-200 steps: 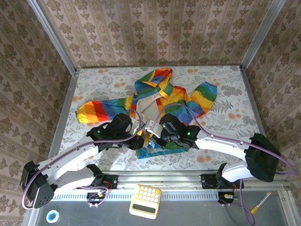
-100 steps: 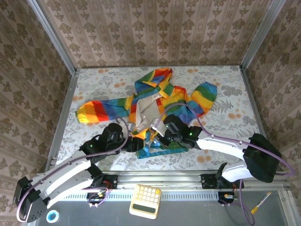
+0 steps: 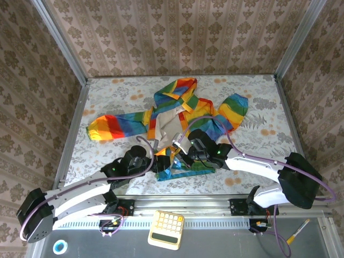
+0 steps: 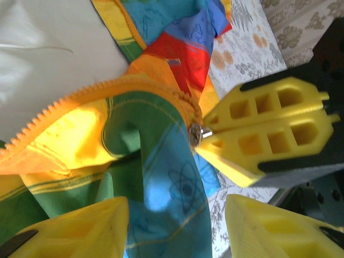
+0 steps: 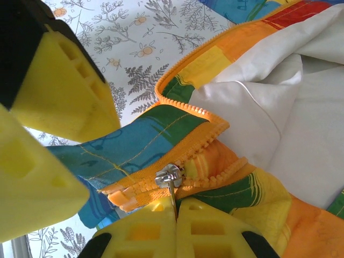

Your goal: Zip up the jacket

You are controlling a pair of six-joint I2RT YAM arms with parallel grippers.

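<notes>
The rainbow-striped jacket lies spread in the middle of the table, front open with the beige lining showing. My right gripper is shut on the silver zipper pull at the low end of the orange zipper; the teeth above it are still parted. It is seen from the top at the jacket's hem. My left gripper is open, its yellow fingers standing either side of the blue hem fabric without pinching it. From above it sits just left of the hem.
The floral tablecloth lies bare around the jacket. Metal frame posts run along both sides. On the ledge below the near edge are a cream calculator, a blue tape roll and a pen.
My left gripper has opened, let go of the hem and come down a little. The right gripper stays shut on the pull and has edged slightly right and lower.
</notes>
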